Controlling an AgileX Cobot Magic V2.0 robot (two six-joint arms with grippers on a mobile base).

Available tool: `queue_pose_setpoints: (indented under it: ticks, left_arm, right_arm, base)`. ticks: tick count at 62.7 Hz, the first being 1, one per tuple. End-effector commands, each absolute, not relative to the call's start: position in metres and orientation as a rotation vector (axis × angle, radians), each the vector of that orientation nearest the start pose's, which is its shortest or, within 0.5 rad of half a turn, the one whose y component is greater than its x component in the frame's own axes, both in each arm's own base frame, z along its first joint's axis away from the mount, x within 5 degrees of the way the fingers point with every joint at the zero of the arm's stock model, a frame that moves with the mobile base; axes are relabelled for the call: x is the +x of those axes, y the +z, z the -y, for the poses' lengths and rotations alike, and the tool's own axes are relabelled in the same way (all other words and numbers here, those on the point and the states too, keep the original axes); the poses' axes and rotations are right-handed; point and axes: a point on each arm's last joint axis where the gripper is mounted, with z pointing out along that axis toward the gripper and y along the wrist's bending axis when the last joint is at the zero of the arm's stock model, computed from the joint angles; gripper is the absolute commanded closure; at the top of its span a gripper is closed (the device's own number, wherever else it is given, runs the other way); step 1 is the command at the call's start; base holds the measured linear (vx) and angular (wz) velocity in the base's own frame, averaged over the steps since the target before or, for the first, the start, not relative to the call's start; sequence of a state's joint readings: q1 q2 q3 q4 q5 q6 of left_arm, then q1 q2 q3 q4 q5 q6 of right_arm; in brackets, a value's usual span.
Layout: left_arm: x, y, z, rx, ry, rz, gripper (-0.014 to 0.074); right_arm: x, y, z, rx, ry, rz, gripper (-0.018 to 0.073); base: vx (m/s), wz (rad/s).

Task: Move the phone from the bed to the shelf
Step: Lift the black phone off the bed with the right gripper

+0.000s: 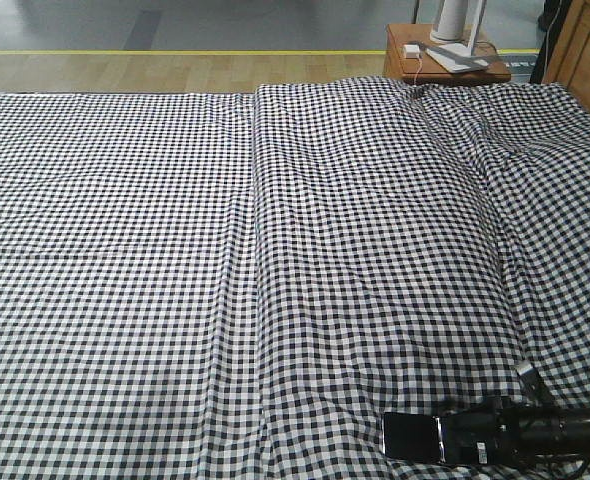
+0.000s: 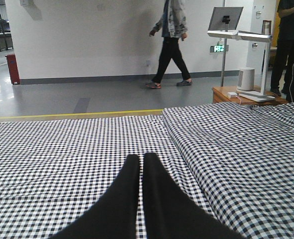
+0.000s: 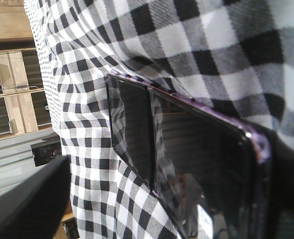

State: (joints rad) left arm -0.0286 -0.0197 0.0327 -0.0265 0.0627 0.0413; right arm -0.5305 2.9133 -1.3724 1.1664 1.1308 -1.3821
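Low over the near right corner of the bed [image 1: 175, 250], the right arm lies almost level with the cloth and reaches leftward, its right gripper [image 1: 443, 440] at the right end of the phone [image 1: 411, 436]. The phone lies flat on the gingham, glossy face up, its long side running left to right. In the right wrist view one finger touches the phone's end while the other finger [image 3: 27, 199] stands apart from it with checked cloth showing between them, so the jaws are spread. A pale-wood shelf unit [image 3: 10, 94] shows past the cloth's edge in that view.

The left gripper [image 2: 140, 158] hovers over the cloth farther left, fingers pressed together and pointing toward the far edge. Wide bare gingham stretches left and far of the phone, with one long raised fold running near to far. A reddish side table [image 1: 445, 65] stands beyond the far right edge.
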Motion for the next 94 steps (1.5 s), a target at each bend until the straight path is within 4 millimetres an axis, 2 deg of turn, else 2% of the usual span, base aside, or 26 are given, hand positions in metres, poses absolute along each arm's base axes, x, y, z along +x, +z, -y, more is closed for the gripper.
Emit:
queue_pose_setpoints:
  ticks: [1, 12, 23, 28, 49, 57, 67, 72, 94]
  left_arm:
    - [0.054, 0.212, 0.002, 0.021, -0.030, -1.458, 0.0595]
    - [0.054, 0.212, 0.002, 0.021, -0.030, -1.458, 0.0595]
    - [0.054, 0.212, 0.002, 0.021, -0.030, -1.458, 0.0595]
    - [0.054, 0.212, 0.002, 0.021, -0.030, -1.458, 0.0595]
    - [0.054, 0.212, 0.002, 0.021, -0.030, -1.458, 0.0595]
    - [0.054, 0.212, 0.002, 0.021, -0.030, -1.458, 0.0595]
    - [0.054, 0.212, 0.002, 0.021, -0.030, -1.458, 0.0595]
    - [0.054, 0.212, 0.002, 0.021, -0.030, -1.458, 0.0595]
    - [0.054, 0.212, 0.002, 0.021, -0.030, -1.458, 0.0595]
  right_arm:
    - [0.308, -0.116, 0.090, 0.245, 1.757, -2.498, 0.0067]
    - [0.304, -0.115, 0.095, 0.231, 1.765, -2.504, 0.0247]
    - [0.301, -0.116, 0.095, 0.187, 1.775, -2.533, 0.0493]
    - [0.300, -0.116, 0.094, 0.188, 1.781, -2.545, 0.0577]
    - [0.294, -0.116, 0.095, 0.251, 1.826, -2.641, 0.0571]
    - [0.296, -0.108, 0.098, 0.186, 1.804, -2.675, 0.0571]
    - [0.310, -0.083, 0.107, 0.127, 1.723, -2.665, 0.0568]
    - [0.316, -0.064, 0.110, 0.083, 1.677, -2.643, 0.0566]
    - [0.319, 0.005, 0.108, -0.003, 1.561, -2.555, 0.0563]
  base:
    - [0.00, 0.00]
    - [0.00, 0.00]
    - [0.00, 0.00]
    - [0.00, 0.00]
    - [0.00, 0.00]
    - [0.00, 0.00]
    - [0.00, 0.00]
    - [0.00, 0.00]
    - [0.00, 0.00]
